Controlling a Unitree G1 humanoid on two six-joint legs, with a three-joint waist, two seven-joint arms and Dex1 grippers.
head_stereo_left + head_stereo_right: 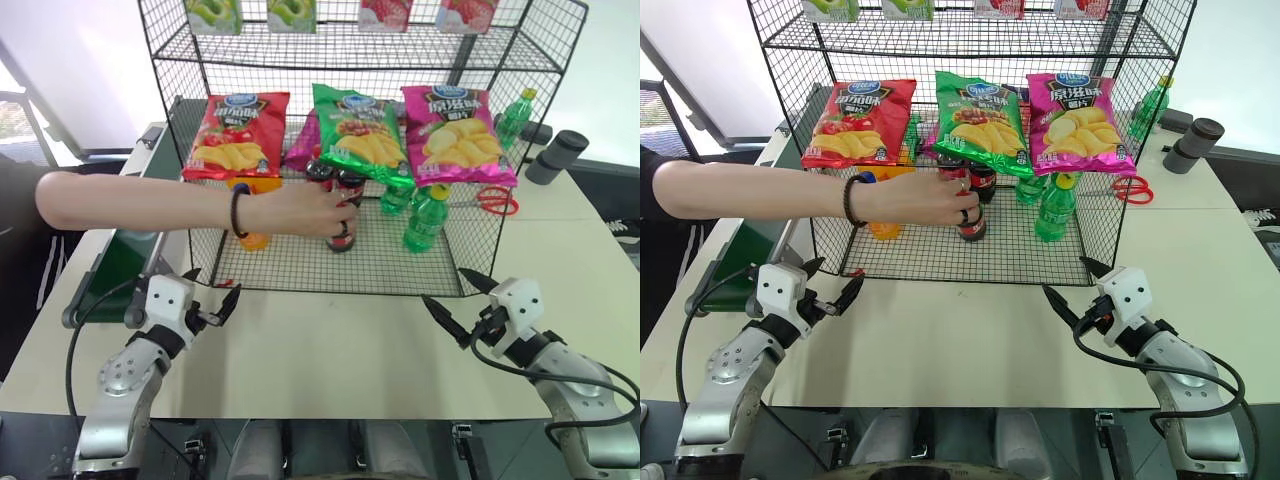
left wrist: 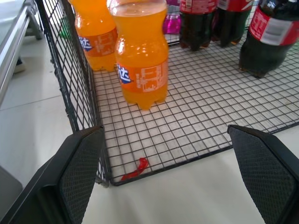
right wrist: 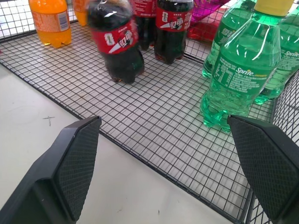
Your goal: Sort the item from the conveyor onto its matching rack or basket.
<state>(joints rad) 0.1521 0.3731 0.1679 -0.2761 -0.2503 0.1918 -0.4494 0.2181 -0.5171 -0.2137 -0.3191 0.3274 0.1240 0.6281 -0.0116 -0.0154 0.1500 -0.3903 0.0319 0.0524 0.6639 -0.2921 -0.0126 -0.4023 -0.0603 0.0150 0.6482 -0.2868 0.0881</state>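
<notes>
Both my left gripper [image 1: 213,303] and right gripper [image 1: 455,301] hover spread, empty, before the wire rack [image 1: 420,275]. A person's hand [image 1: 305,212] grips the cola bottle [image 1: 343,232] inside it; reaching now risks striking that hand

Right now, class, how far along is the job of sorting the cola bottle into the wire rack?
Done: a person's hand is gripping the cola bottle in the wire rack beside others. In hand: nothing; the left pincer and right pincer hang open before the rack. Left: the visible conveyor stretch carries no item.
</notes>
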